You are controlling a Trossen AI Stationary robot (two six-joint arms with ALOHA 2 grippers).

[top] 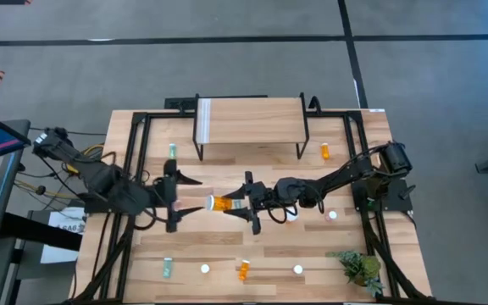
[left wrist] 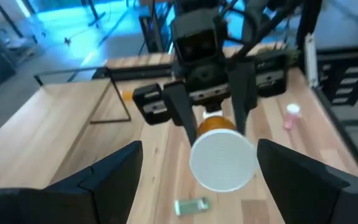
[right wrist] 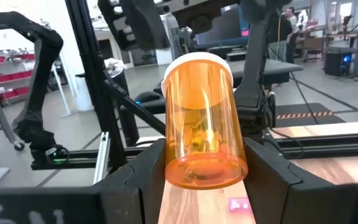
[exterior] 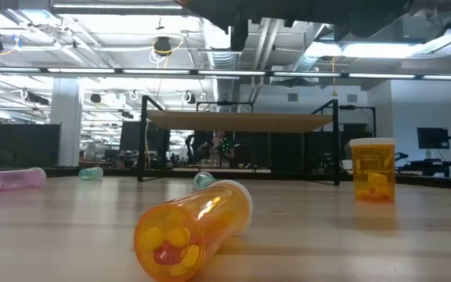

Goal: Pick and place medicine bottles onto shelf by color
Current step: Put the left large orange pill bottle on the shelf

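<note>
My right gripper [right wrist: 204, 152] is shut on an orange medicine bottle [top: 222, 203] with a wide white cap [left wrist: 222, 158], held over the table's middle. My left gripper [top: 176, 196] faces that cap from the left. It is open, its fingers [left wrist: 114, 177] stand wide on either side of the cap, and it touches nothing. The shelf [top: 251, 119] stands on black legs at the far edge. Other bottles sit on the table: orange [top: 325, 151], teal [top: 173, 150], pink [top: 332, 215], and an orange one [exterior: 194, 227] lying on its side near the front. My right gripper pinches the orange bottle's round wall near its base end [right wrist: 176, 155] between its two fingers [right wrist: 263, 177]. The fingers reach in roughly level from the table's right, along the bottle. The bottle lies about level, clear of the table, with its white cap [right wrist: 197, 62] toward the left gripper.
A small green plant [top: 361, 267] stands at the near right corner. Along the near edge lie a teal bottle [top: 167, 268], an orange one [top: 243, 270] and two white-capped ones [top: 205, 268]. Black frame rails [top: 138, 161] run along both table sides.
</note>
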